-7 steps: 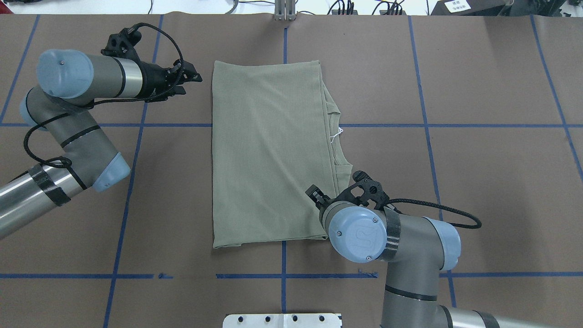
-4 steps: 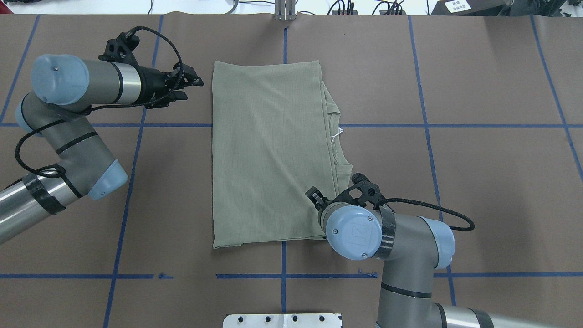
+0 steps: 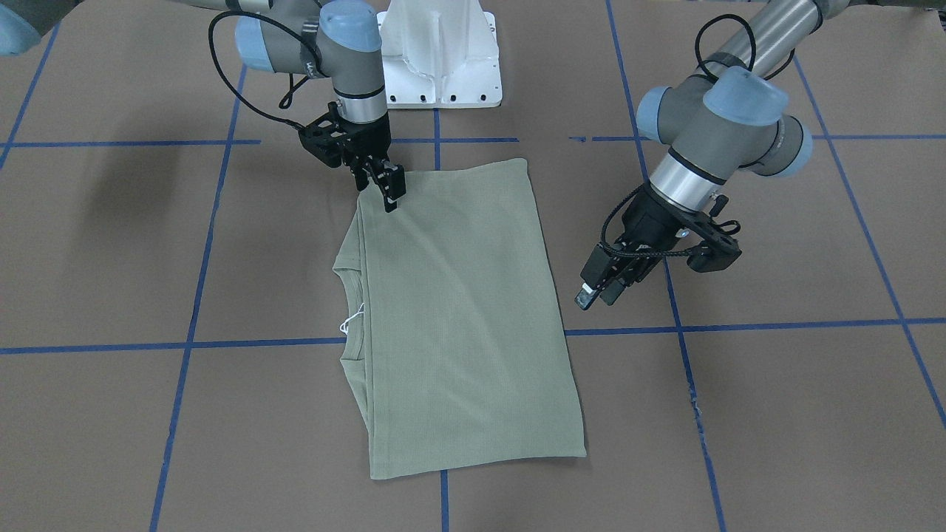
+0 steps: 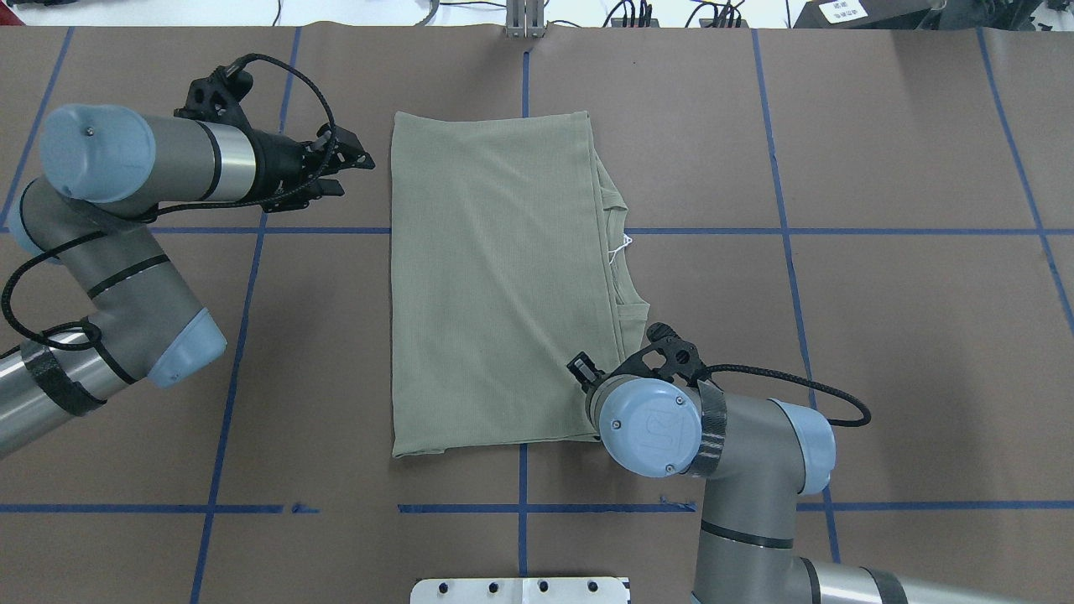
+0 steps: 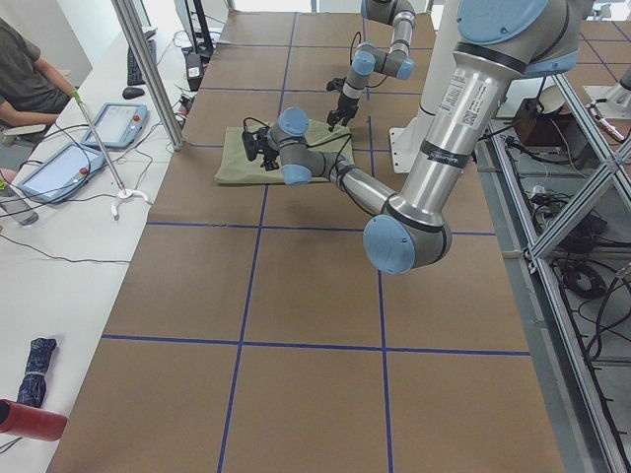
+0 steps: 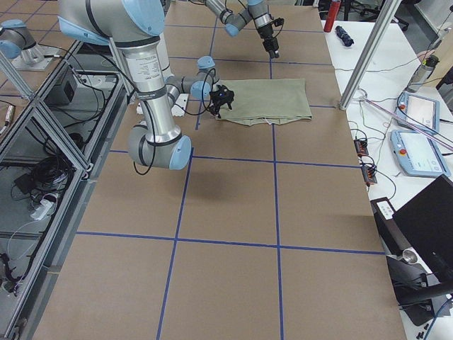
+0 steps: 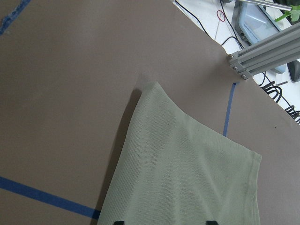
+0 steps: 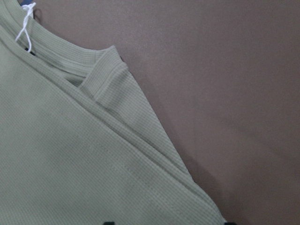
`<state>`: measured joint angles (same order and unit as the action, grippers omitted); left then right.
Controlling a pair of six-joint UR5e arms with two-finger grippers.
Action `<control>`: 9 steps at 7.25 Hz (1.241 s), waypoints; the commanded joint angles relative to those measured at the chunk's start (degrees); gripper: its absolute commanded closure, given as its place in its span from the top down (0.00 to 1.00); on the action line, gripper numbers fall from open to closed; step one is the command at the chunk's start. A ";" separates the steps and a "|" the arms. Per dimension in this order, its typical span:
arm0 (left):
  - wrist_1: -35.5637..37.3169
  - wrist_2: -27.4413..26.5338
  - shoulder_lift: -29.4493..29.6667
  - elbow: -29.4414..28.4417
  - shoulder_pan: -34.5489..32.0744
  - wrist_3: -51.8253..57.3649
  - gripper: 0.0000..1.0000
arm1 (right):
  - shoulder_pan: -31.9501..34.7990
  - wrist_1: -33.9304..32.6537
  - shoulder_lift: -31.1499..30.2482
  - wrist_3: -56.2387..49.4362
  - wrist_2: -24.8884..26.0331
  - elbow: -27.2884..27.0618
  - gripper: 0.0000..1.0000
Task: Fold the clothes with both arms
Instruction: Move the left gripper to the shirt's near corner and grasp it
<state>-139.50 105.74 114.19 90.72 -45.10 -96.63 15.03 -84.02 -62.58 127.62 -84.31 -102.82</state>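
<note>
Sage ribbed-knit shirt [image 4: 495,285], flat folded rectangle

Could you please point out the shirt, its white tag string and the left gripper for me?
shirt [image 4: 495,285], overhead exterior view, middle of the folded top layer.
white tag string [image 8: 22,29], right wrist-mounted view, a strand of the loop.
left gripper [image 3: 597,295], exterior front-facing view, midway between its fingertips.

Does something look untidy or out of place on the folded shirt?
It is mostly neat, but the shirt is uneven along the collar side. The lower layers stick out past the top layer in steps, and a white string pokes out there. Nothing looks damaged.
</note>
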 commanded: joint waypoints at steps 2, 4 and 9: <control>0.02 -0.01 -2.13 1.83 0.02 0.04 0.66 | 0.00 0.00 0.09 0.00 -0.85 0.25 0.11; 0.02 -0.10 -3.09 2.62 0.02 0.04 0.66 | 0.96 0.18 0.18 -0.70 -3.83 -0.18 0.00; -0.07 -2.89 -11.16 10.94 7.00 -10.01 0.66 | 1.76 -0.61 -0.52 -0.18 -5.52 -3.44 0.00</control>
<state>-139.54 104.83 105.87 98.10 -42.26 -100.87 16.84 -84.43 -62.50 127.02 -89.79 -105.27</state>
